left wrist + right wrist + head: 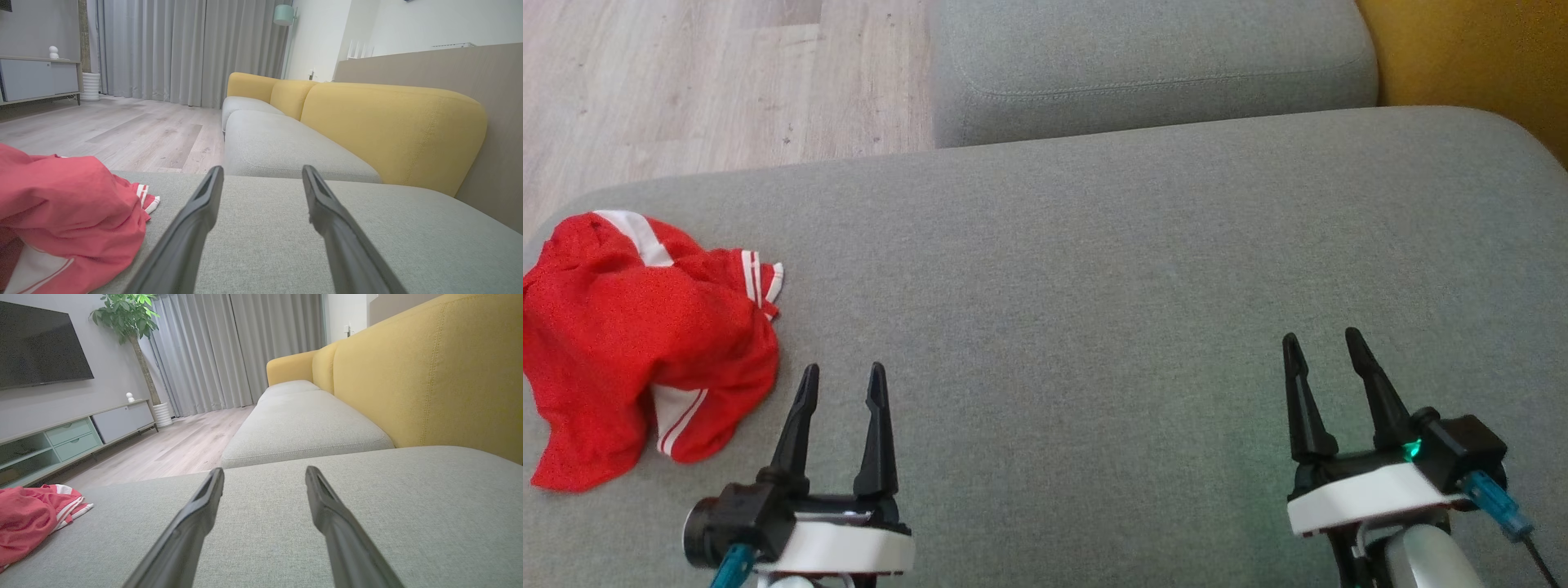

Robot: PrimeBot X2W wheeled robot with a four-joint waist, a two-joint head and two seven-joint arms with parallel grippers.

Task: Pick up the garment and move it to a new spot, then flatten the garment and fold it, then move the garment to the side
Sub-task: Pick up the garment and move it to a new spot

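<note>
While the grey sofa cushion [1094, 286] spans the frame, the red garment [637, 343] sits crumpled at the left edge, with left gripper [842, 370] lower left and right gripper [1321, 336] lower right both spread wide, empty.

The head view looks steeply down on the grey cushion [1094, 269] from above. Both wrist views sit low and close over that cushion, facing along it toward the curtains [184, 49]. All three views share the garment [637, 343] at their left.
</note>
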